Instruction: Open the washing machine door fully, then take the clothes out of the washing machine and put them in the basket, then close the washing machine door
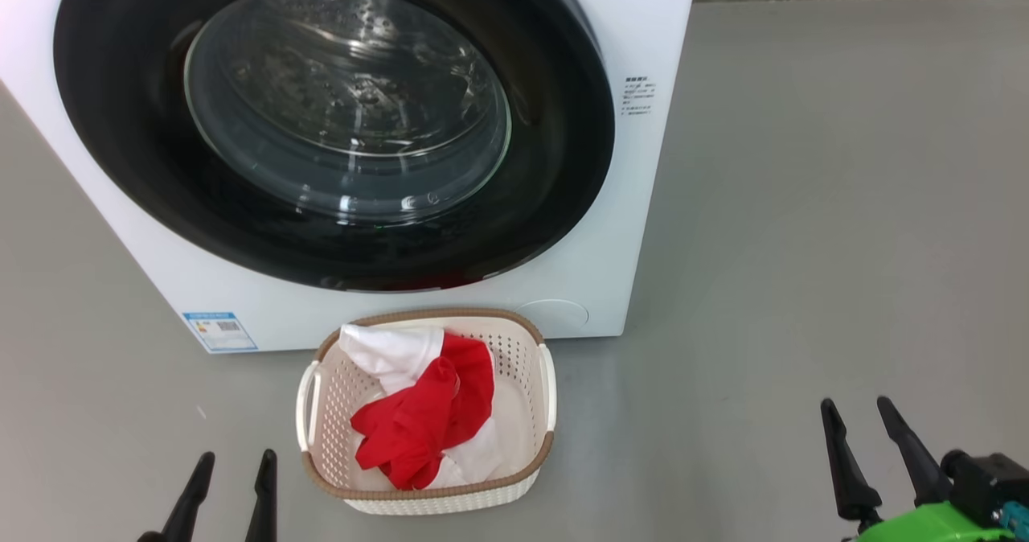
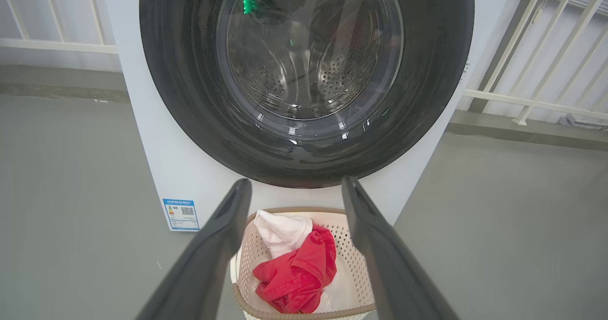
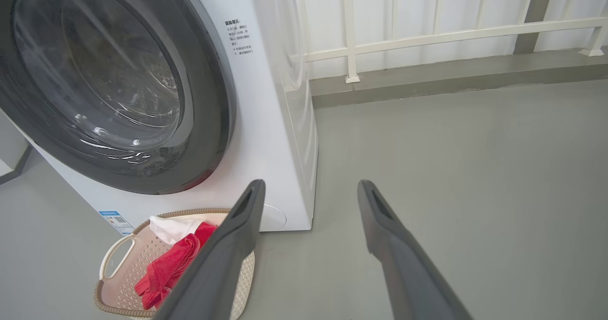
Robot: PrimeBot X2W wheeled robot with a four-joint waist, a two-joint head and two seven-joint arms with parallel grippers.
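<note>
The washing machine [image 1: 611, 228] stands ahead, its round black-ringed door [image 1: 338, 124] shut flat against the front. On the floor before it sits the cream basket [image 1: 526, 357], holding the red garment [image 1: 426, 421] and the white garment [image 1: 390, 353]. My left gripper [image 1: 231, 463] is open at the lower left, left of the basket and empty. My right gripper [image 1: 857, 409] is open at the lower right, well off to the basket's right. From the left wrist the door [image 2: 427, 97], basket [image 2: 351, 258] and red garment [image 2: 294, 275] lie between my fingers [image 2: 223, 234].
Grey floor [image 1: 804, 244] spreads wide to the right of the washer. A white railing [image 3: 427, 37] and a low kerb run along the back wall behind the machine. A blue label sticker [image 1: 219, 330] marks the washer's lower left corner.
</note>
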